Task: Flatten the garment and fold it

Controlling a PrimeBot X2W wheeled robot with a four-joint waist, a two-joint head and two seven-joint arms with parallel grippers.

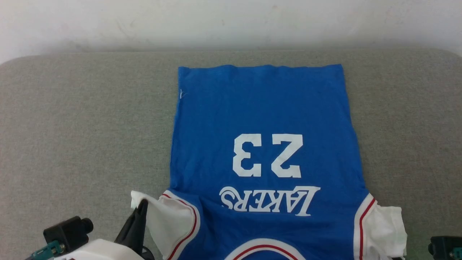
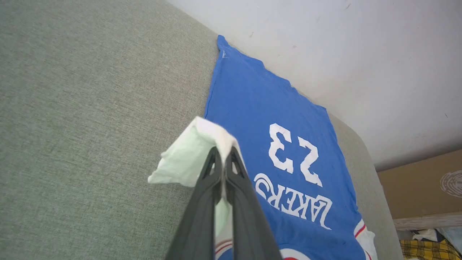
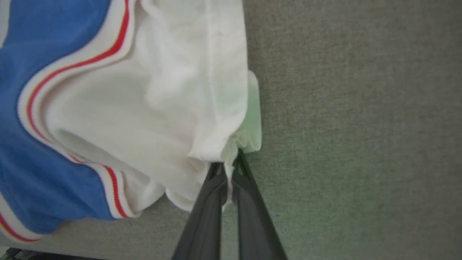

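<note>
The garment lies spread on the grey tabletop, printed side up. Its hem is toward the white wall and its collar toward the robot, at the bottom edge of the head view. The blue body looks mostly flat, with light ripples along the hem. The white "23" and the lettering below it read upside down from the head.

The left claw is closed on the outer edge of the left sleeve. In the left wrist view its two dark fingers press together with white cloth pinched between them, and a loose corner of the sleeve stands out past the tips, raised off the tabletop. The rest of that sleeve slopes back to the red-and-white shoulder trim.

The right claw is likewise closed on the right sleeve, holding its outer corner where the cloth gathers into small folds. That sleeve is crumpled and lies just beside the blue body, against the striped trim. In the head view a dark part of the right arm sits at the lower right corner, just beside the sleeve.

Past the far end of the tabletop, the left wrist view shows a brown box and a yellow checked cloth.
</note>
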